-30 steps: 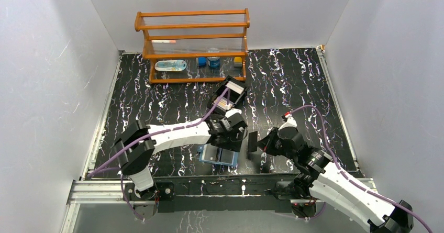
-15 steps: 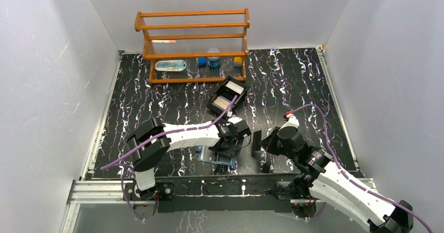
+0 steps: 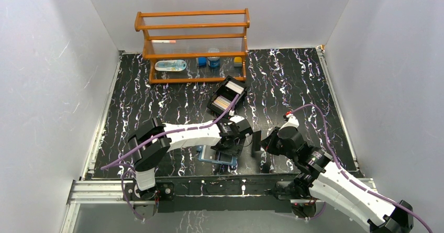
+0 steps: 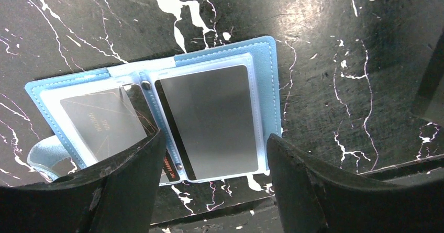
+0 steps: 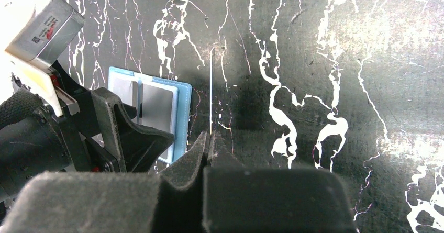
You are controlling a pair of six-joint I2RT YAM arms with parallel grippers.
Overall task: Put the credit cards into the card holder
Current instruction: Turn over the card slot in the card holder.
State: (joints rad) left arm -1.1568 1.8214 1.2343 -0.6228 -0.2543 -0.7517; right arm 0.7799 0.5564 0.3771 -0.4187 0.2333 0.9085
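Lying open and flat close to the near edge of the bench [image 3: 293, 81], the blue card holder [image 3: 209, 157] sat beneath the left claw [image 3: 230, 147], whose jaws stood wide apart above it, gripping nothing. Just to its right, the right claw [image 3: 262, 145] was pinched tight on one credit card [image 3: 256, 141], held upright on edge and apart from the holder. The other credit cards [image 3: 222, 102] sat stacked in a black two-compartment box [image 3: 212, 107] farther back, in front of a wooden rack [image 3: 193, 34]. Bare marbled surface lay open behind and to the right of the right arm and along the left side. Toward the front only a narrow strip remained before the rail [image 3: 220, 183].

The left wrist view best showed the holder's inside: clear sleeves on both sides of the spine, a grey card in each, and the snap tab [image 4: 44, 157] curling at lower left. Only the right wrist view showed the held card as a thin line, roughly parallel to the holder's right edge, with bare bench between them.
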